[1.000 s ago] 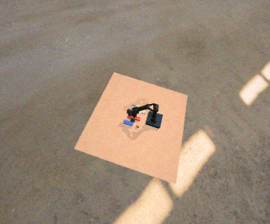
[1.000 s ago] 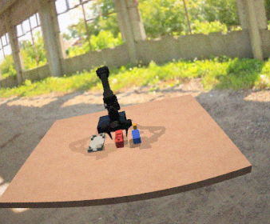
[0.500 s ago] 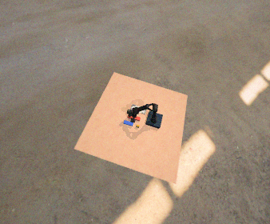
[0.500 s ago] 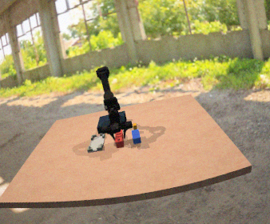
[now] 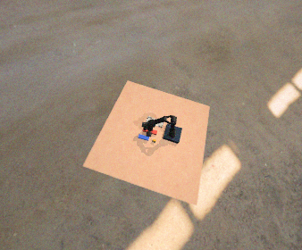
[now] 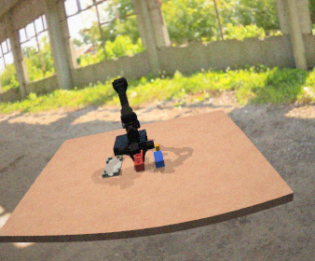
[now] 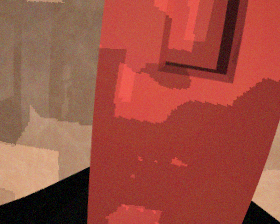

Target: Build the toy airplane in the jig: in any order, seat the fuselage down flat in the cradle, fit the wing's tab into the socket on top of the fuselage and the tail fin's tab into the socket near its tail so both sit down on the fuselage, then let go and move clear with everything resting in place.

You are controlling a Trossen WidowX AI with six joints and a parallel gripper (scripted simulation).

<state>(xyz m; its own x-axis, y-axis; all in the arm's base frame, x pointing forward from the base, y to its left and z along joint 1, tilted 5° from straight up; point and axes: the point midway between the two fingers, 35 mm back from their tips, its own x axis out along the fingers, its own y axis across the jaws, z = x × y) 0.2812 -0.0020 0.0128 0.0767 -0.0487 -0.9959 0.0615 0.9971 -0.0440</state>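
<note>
The red fuselage (image 5: 153, 132) (image 6: 139, 164) (image 7: 191, 130) lies on the board, between the jig and the blue wing. My gripper (image 5: 149, 132) (image 6: 138, 157) (image 7: 162, 182) points down and is shut on the fuselage, with a black finger on each side in the wrist view. A rectangular socket shows in the fuselage's top. The pale jig with dark corner pieces (image 6: 113, 166) lies beside the fuselage and is partly hidden by the arm in the top view. The blue wing (image 5: 143, 137) (image 6: 158, 159) lies on the fuselage's other side. The small yellow-orange tail fin (image 5: 154, 141) (image 6: 157, 147) stands near the wing.
The arm's dark base (image 5: 172, 134) (image 6: 124, 144) stands on the tan board (image 5: 114, 156) (image 6: 208, 196), close to the parts. The arm reaches over the jig and fuselage in the top view. The board's edges are well away from the parts.
</note>
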